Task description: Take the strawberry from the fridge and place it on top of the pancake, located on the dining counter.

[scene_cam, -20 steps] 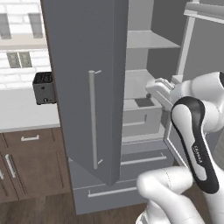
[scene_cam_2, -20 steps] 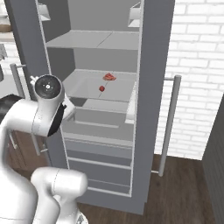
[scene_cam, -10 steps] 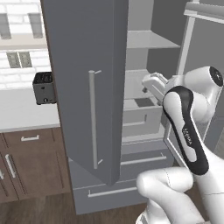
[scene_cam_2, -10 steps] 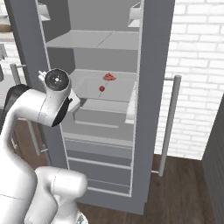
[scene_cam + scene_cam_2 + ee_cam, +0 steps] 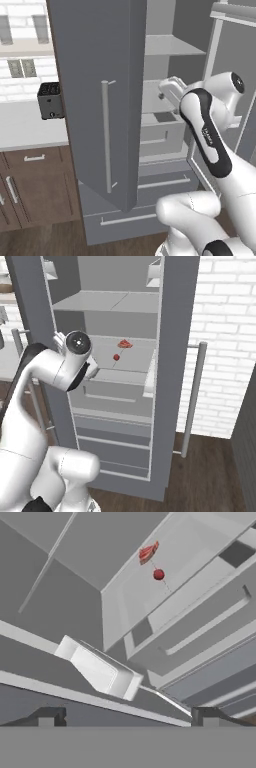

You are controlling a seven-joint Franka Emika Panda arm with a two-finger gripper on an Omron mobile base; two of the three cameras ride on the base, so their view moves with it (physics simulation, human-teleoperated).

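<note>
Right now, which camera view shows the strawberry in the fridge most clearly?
The hand view: the strawberry sits unobstructed on the pale shelf, apart from the pinkish-red slab. The right base view shows it smaller, past the arm. In the left base view I cannot make it out.

White brick wall [image 5: 220, 331], dark wood floor [image 5: 205, 476], wooden cabinets [image 5: 30, 185].

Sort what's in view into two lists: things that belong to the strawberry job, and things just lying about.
Belongs to the job:
- strawberry, on a shelf inside the fridge
- fridge, doors open
- gripper, open, empty, short of the berry

Just lying about:
- pinkish-red slab, behind the strawberry on the same shelf
- toaster on the kitchen counter
- wooden cabinets below it
</note>
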